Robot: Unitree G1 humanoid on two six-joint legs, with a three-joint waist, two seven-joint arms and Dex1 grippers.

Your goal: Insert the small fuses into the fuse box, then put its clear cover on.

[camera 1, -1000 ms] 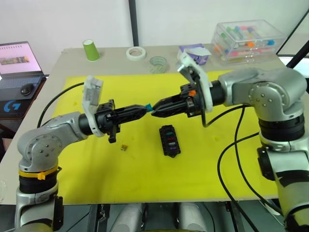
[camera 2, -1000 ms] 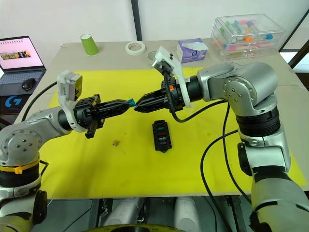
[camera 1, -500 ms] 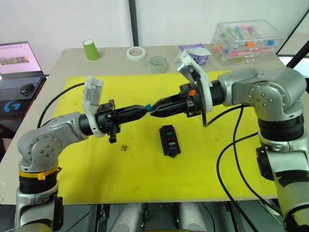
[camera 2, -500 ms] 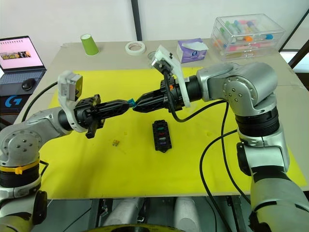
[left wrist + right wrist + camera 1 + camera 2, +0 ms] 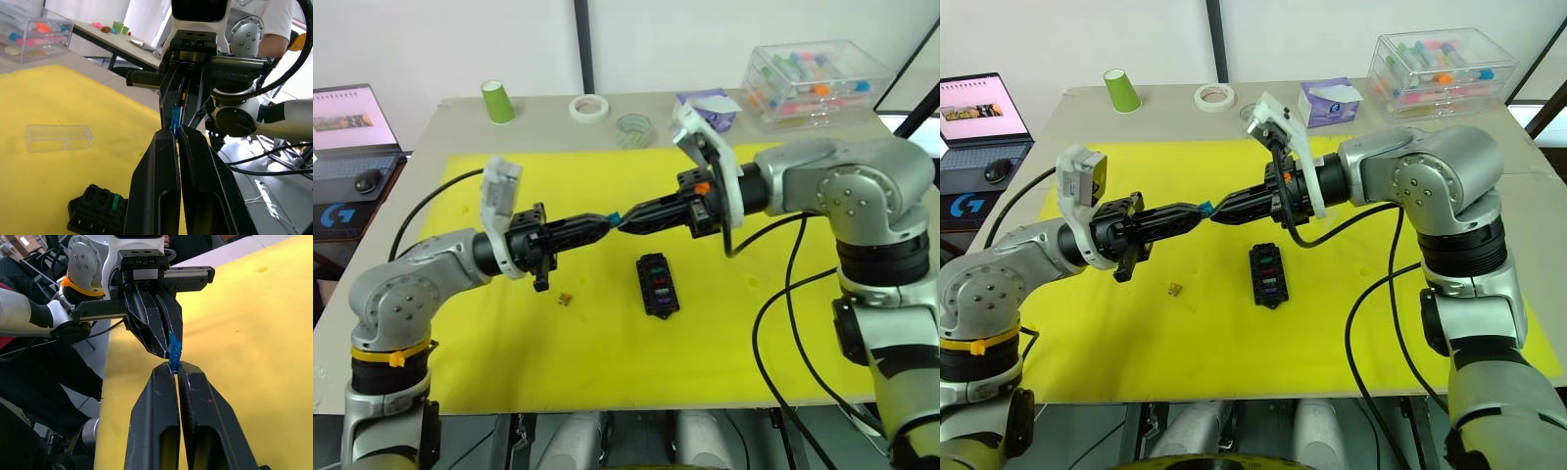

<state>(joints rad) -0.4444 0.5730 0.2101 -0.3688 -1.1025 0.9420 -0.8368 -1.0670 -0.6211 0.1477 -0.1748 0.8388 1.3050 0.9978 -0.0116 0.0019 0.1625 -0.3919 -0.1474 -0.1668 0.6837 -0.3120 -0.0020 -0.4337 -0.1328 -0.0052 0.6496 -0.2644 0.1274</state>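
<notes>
Teal fuse [image 5: 615, 216] sits pinched between the two end effectors, raised above the yellow mat [image 5: 607, 343]. Left end effector [image 5: 605, 225] and right end effector [image 5: 623, 224] meet tip to tip over the mat's middle. In both wrist views each pair of black fingers is drawn together on the small blue-teal blade, so both look clamped on the same fuse; which one bears it I cannot tell.

Fuse box [image 5: 658, 285] lies flat on the mat just below the meeting point, with several slots already filled: green, red and a purplish one are visible. Amber fuse [image 5: 566, 298] lies loose on the mat beside the box, toward the robot's left. Clear cover [image 5: 59, 137] rests on the mat, apart from the box.

At the counter's [image 5: 460, 117] far edge stand a green cup [image 5: 496, 101], two tape rolls [image 5: 590, 107] and a clear drawer box [image 5: 818, 78].
</notes>
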